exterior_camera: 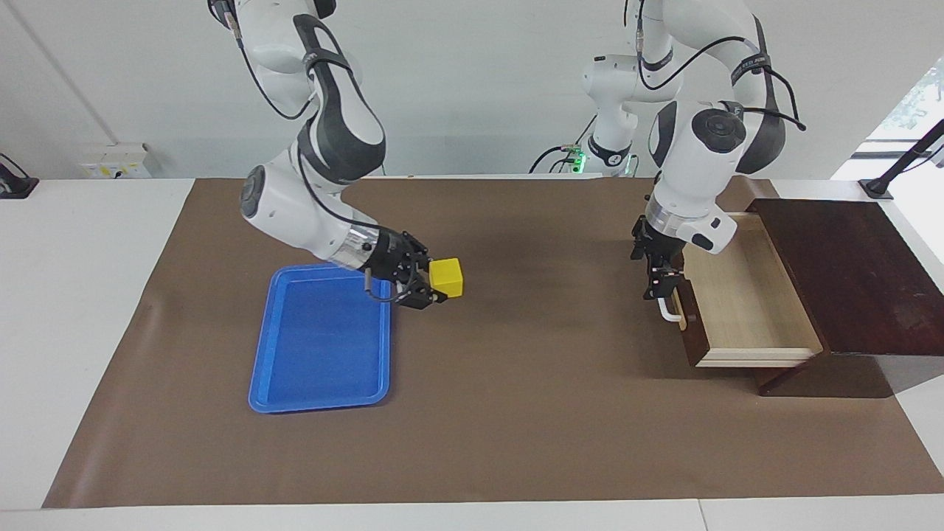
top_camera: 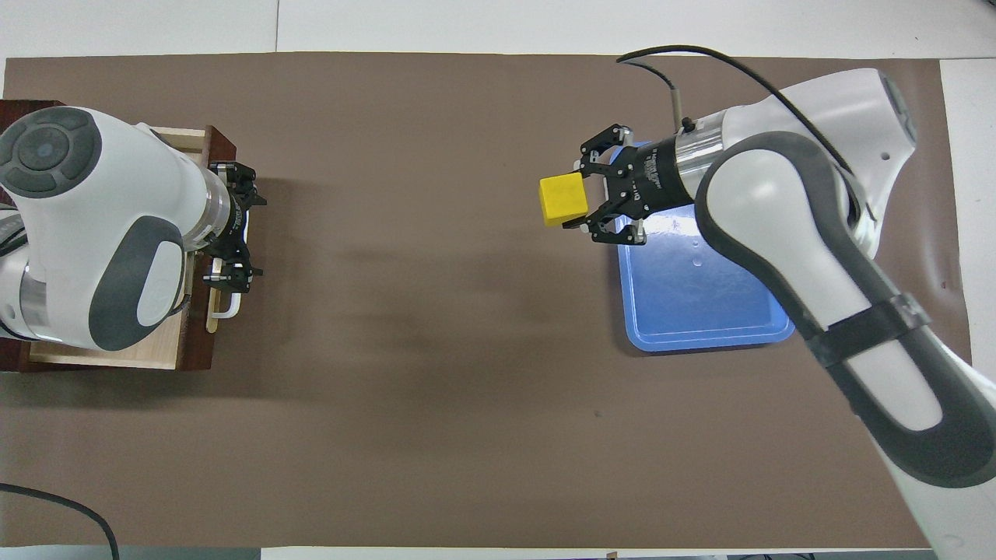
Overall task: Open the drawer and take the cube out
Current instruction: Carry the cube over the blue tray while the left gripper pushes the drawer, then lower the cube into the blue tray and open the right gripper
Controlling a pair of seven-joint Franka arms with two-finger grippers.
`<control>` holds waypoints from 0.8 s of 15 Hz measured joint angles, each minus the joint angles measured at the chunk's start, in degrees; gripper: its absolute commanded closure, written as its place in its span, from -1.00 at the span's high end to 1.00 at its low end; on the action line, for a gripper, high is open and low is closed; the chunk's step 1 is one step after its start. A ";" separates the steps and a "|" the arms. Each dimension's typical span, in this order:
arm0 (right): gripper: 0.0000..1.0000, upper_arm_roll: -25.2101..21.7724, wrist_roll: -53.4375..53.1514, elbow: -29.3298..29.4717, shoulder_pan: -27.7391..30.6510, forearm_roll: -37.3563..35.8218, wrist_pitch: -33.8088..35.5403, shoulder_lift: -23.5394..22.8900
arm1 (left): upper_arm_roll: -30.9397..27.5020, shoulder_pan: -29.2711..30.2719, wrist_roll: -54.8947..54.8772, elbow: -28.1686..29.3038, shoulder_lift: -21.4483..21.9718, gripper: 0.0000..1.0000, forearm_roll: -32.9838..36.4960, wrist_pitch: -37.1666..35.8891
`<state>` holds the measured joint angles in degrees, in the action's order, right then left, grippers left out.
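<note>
Yellow cube, one, gripped by right end effector; left end effector open.

The brown mat lies bare between the flat blue plastic tray and the open dark wooden drawer. The left gripper crowds the drawer's white bar handle.

One camera sits high across the surface from me and faces my two bases, which stand at twelve o'clock in its picture. The other hangs high above my own end, looking forward and steeply down, so my arms enter from six o'clock. Both stand well back, and both take in the whole brown mat, half a turn apart.
</note>
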<state>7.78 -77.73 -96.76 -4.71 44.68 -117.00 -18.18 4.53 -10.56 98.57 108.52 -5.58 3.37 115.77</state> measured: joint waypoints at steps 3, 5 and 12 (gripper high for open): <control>-1.00 -0.15 5.29 -1.97 5.17 -0.94 0.23 -1.05 | 0.45 -0.01 -3.83 1.70 -0.04 1.00 2.18 0.03; -1.00 -0.20 10.15 -4.60 8.17 -1.36 0.23 -1.41 | 0.37 0.81 -4.94 2.28 -0.05 1.00 2.61 0.03; -1.00 -0.38 28.77 -13.43 16.60 -1.77 -1.23 -2.25 | 0.63 8.39 -7.16 1.32 -0.09 1.00 3.71 0.41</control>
<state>7.40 -48.96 -110.19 11.89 42.91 -118.23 -20.43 5.16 -2.17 91.42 109.84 -5.66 7.08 116.18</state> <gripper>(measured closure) 0.436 0.000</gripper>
